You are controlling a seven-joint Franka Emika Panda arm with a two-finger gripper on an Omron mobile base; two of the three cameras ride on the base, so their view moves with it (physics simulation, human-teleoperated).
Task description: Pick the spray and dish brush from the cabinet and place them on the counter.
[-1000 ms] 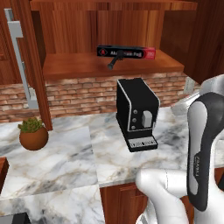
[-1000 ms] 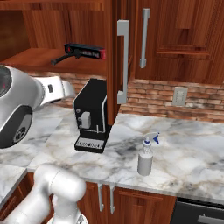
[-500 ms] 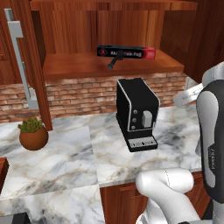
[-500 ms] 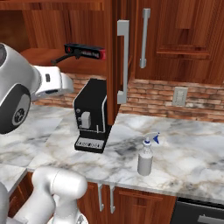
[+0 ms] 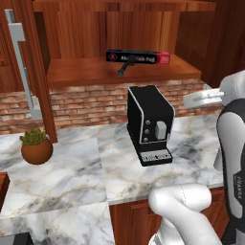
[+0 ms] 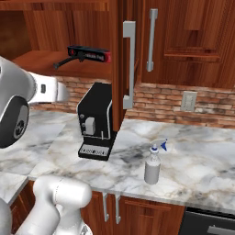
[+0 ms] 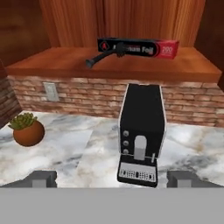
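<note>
1. Fingers (image 7: 112, 179): two dark tips spread wide apart, holding nothing, above the bench.
2. Spray (image 6: 153, 164): small pale bottle, white trigger head, blue nozzle tip; upright on the marble bench (image 6: 202, 160), near its front edge, right of the coffee machine.
3. Coffee machine (image 7: 141, 133): black, upright on the bench directly below the cabinet shelf.
4. Potted plant (image 7: 27, 130): round brown pot, on the bench to the left.
5. Dish brush (image 7: 101, 57): slim black stick, dark head; lying on the shelf of the cabinet (image 5: 95, 72), its far end against the foil box (image 7: 138, 47).
6. Cabinet door (image 6: 120, 59): open, edge-on, grey bar handle.
</note>
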